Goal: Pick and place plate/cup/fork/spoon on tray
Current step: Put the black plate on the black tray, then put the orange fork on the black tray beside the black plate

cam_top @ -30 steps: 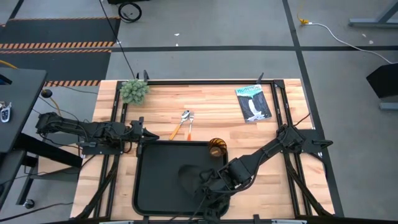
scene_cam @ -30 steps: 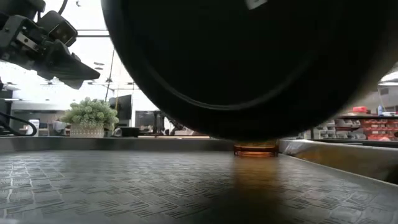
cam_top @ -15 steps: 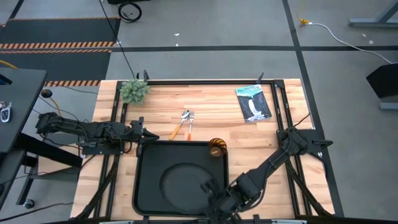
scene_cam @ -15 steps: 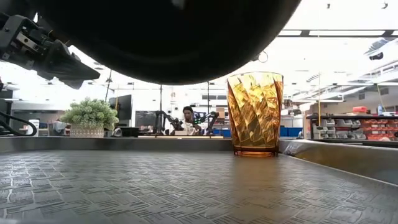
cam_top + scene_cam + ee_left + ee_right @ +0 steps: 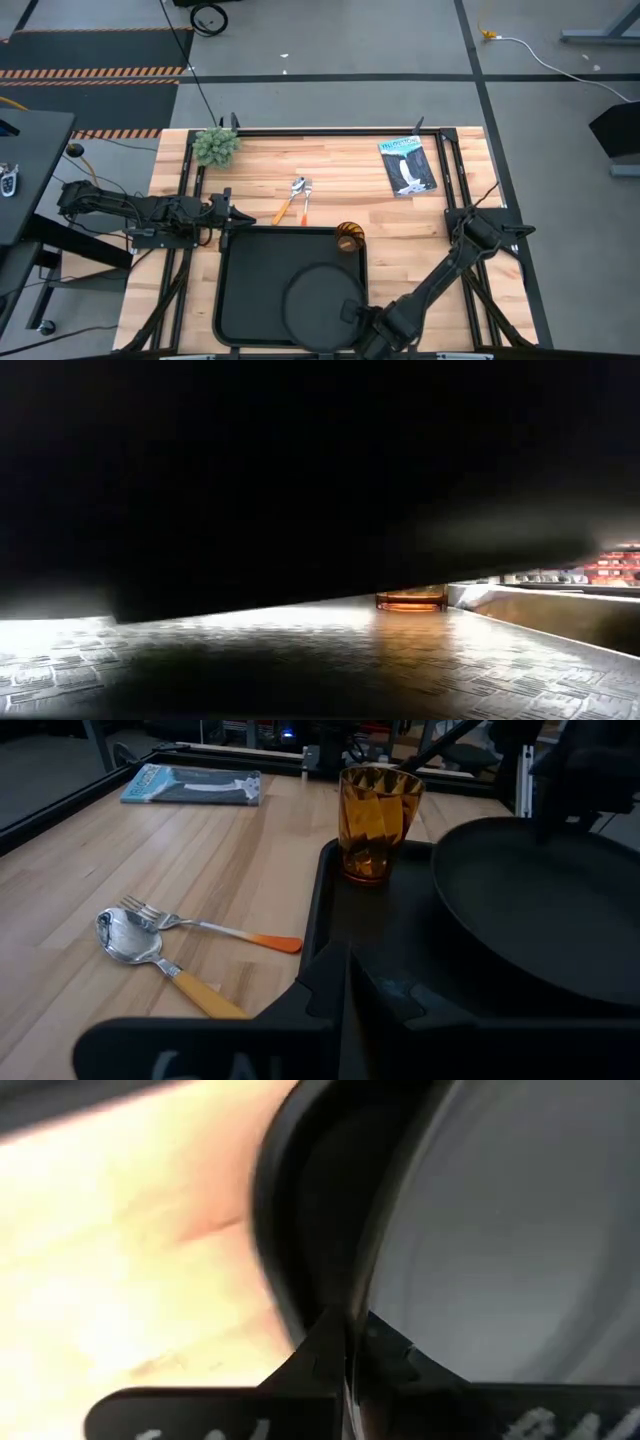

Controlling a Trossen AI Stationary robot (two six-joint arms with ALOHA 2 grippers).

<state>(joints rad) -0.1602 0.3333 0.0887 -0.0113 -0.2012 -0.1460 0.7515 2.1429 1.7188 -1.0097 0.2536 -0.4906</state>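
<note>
The round black plate [image 5: 320,305] is over the near right part of the black tray [image 5: 245,300] and fills most of the low view [image 5: 300,470]. My right gripper [image 5: 353,317] is at the plate's near right side, shut on its rim. The amber cup [image 5: 349,238] stands in the tray's far right corner. The fork [image 5: 305,197] and spoon [image 5: 289,200] lie on the wood beyond the tray. My left gripper [image 5: 226,211] is shut and empty, over the tray's far left corner. My right gripper pinches the plate's rim [image 5: 375,1280] between its two fingers, on the plate's near right side. The fingers come from the table's near right, slanting. The plate is tilted, low over the tray floor [image 5: 300,660]; whether it touches the floor I cannot tell.
A small potted plant [image 5: 216,146] stands at the table's far left and a flat printed packet [image 5: 408,166] lies at the far right. Bare wood lies right of the tray. Black frame rails run along the table's edges.
My right gripper has come down and moved a little to the right, still shut on the plate. The plate rose high over the tray floor, then moved toward the tray's near right and came down low and tilted, hiding most of the cup in the low view.
</note>
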